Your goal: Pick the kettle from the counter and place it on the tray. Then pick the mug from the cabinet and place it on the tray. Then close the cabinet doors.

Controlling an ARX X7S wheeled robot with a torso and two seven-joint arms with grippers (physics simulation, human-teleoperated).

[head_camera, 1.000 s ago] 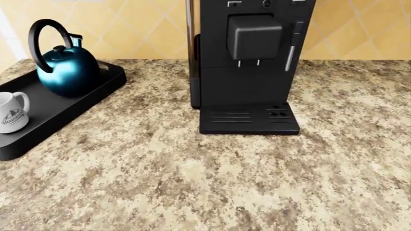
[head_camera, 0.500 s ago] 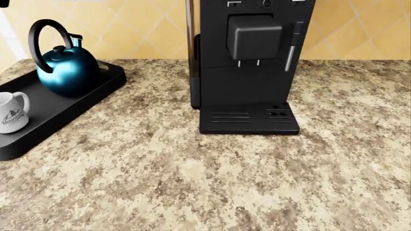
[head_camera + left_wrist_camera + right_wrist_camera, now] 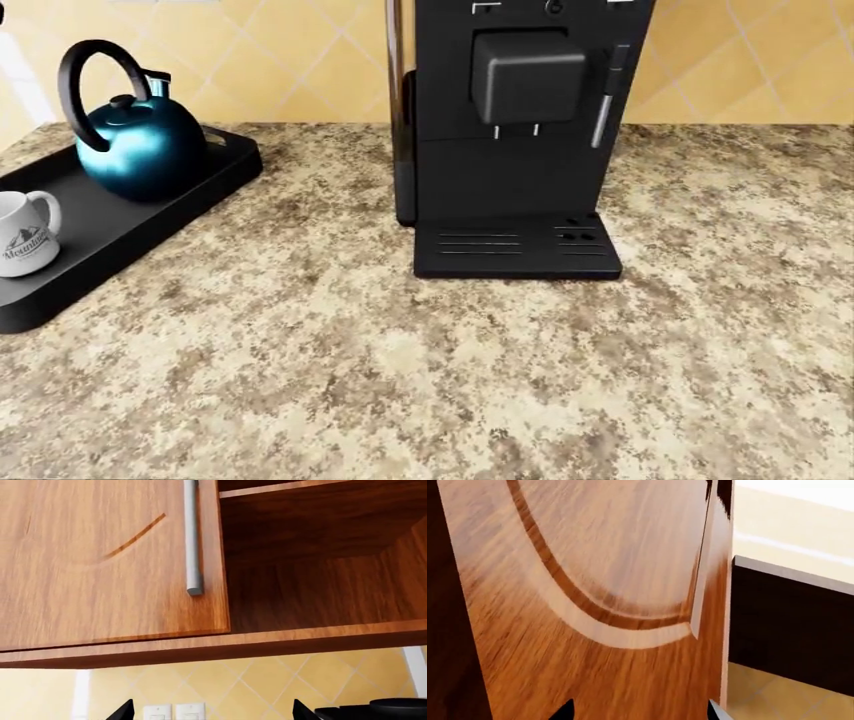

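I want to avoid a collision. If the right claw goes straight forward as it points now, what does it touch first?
Most likely the wooden cabinet door: its panel fills the view just ahead of the right claw. The exact gap is unclear.

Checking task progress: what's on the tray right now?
On the tray: the kettle at its far end, upright, and the mug nearer the camera. The tray's left part is cut off by the head view's edge, so anything there is unseen.

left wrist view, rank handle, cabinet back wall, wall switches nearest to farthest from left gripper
1. Handle, on the closed door, nearest the left gripper.
2. Cabinet back wall, inside the open half, and wall switches, lower down: too close to call.
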